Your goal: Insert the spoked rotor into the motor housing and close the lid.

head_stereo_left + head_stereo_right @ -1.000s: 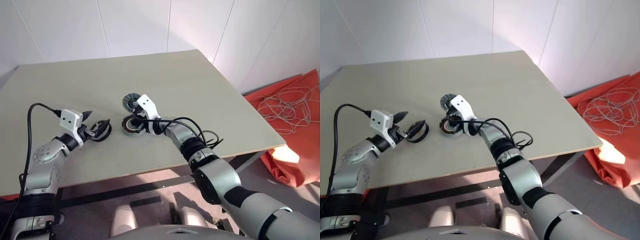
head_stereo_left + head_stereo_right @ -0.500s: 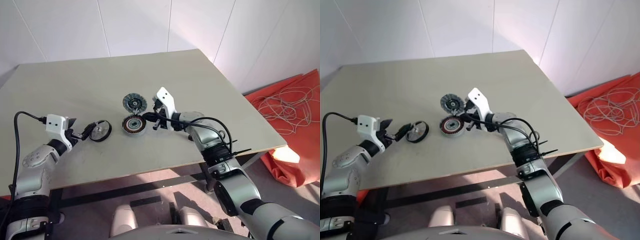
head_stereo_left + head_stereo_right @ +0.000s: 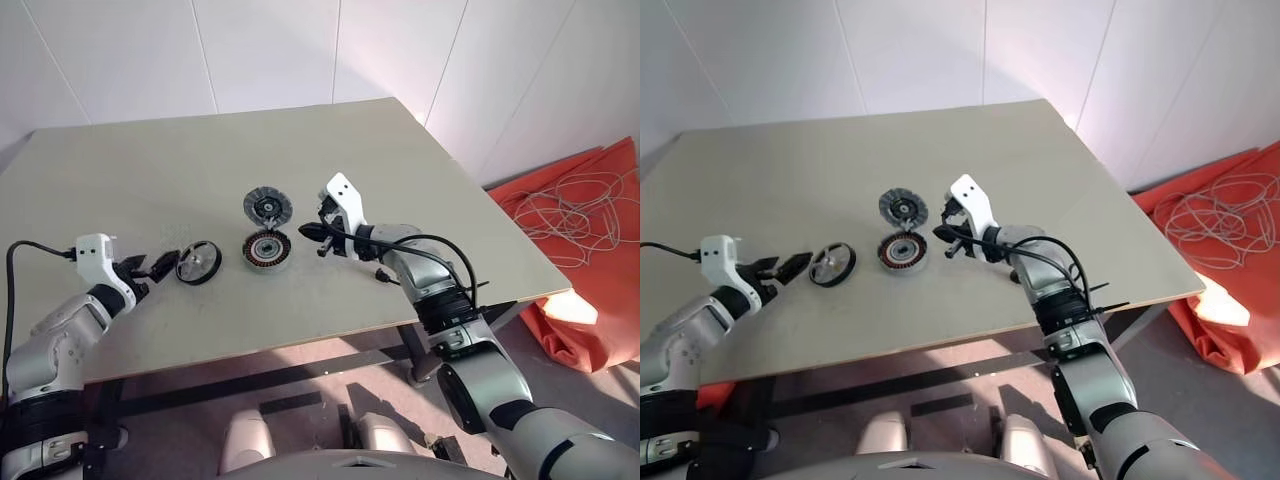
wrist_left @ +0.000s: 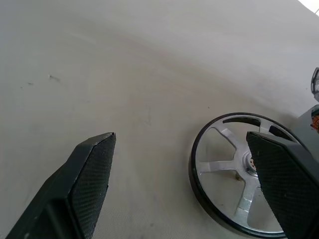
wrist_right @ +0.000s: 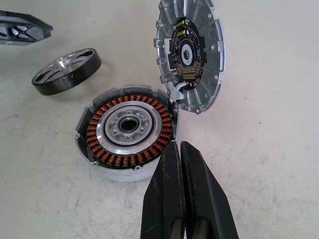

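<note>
With the spoked rotor (image 3: 198, 264) lying flat on the bench (image 3: 150, 170) beside the open motor housing (image 3: 267, 248), the left gripper (image 3: 160, 264) stood wide-jawed just short of it, the right gripper (image 3: 309, 232) pinched empty, so the pick-up looked next.

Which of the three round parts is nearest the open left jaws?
The spoked rotor, a black ring with pale spokes; the motor housing and lid lie farther right.

On the table (image 3: 420, 170): one spoked rotor (image 3: 198, 264), one motor housing (image 3: 267, 248), one lid (image 3: 267, 206); two grippers, left gripper (image 3: 160, 266) and right gripper (image 3: 306, 232); right, one orange cloth (image 3: 590, 260)
</note>
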`<action>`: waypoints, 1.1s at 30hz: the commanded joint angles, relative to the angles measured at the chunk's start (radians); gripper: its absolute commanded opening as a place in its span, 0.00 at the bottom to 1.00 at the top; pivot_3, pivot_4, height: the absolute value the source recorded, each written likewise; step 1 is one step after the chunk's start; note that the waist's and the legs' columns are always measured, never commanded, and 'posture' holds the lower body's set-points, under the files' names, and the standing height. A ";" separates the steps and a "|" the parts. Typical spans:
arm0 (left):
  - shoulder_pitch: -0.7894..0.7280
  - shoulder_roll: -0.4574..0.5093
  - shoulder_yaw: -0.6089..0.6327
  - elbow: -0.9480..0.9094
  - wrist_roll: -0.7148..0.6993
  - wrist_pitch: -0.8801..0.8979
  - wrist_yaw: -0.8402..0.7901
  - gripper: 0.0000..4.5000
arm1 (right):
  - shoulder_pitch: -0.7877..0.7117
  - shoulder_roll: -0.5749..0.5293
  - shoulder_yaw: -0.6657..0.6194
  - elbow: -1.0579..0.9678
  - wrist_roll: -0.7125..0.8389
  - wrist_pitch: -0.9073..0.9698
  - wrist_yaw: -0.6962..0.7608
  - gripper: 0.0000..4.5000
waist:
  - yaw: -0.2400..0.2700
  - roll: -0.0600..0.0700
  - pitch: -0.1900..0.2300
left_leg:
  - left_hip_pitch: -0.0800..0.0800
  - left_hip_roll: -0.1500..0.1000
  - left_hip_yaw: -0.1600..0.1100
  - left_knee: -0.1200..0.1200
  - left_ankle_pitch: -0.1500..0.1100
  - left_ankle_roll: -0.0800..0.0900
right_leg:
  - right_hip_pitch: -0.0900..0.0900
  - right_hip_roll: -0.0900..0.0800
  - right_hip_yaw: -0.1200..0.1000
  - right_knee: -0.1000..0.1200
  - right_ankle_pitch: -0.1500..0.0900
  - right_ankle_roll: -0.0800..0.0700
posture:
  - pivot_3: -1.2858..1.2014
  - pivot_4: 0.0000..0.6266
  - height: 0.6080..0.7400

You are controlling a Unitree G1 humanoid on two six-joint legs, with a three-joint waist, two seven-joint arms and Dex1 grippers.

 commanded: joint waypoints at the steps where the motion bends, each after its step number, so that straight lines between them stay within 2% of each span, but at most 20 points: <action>1: 0.011 0.010 0.053 -0.071 -0.062 0.066 0.021 1.00 | -0.010 0.000 -0.006 -0.036 0.023 -0.006 -0.006 0.01 | 0.000 0.000 0.000 | 0.000 0.000 0.000 0.000 0.000 0.000 | 0.000 0.000 0.000 0.000 0.000 0.000 | 0.52 0.00 1.00; 15: 0.043 -0.008 0.093 -0.160 -0.257 0.397 0.133 1.00 | -0.015 -0.005 -0.003 -0.032 0.027 -0.006 -0.014 0.01 | 0.000 0.000 0.000 | 0.001 0.000 0.000 0.001 0.000 0.000 | 0.001 0.000 0.000 0.000 0.000 0.000 | 0.52 0.00 1.00; 25: -0.027 -0.119 0.136 -0.148 -0.372 0.500 0.262 1.00 | -0.013 -0.020 -0.021 -0.056 0.058 0.019 0.003 0.01 | 0.006 0.000 0.000 | 0.001 -0.001 -0.001 0.001 0.000 0.000 | 0.003 0.000 0.000 0.000 0.000 0.000 | 0.52 0.00 1.00; 33: -0.057 -0.260 0.153 -0.137 -0.486 0.541 0.366 1.00 | 0.001 -0.050 -0.025 -0.114 0.107 0.057 0.034 0.01 | 0.023 0.000 0.000 | 0.002 -0.001 -0.001 0.002 0.000 0.001 | 0.005 -0.001 0.000 0.000 0.000 0.000 | 0.52 0.00 1.00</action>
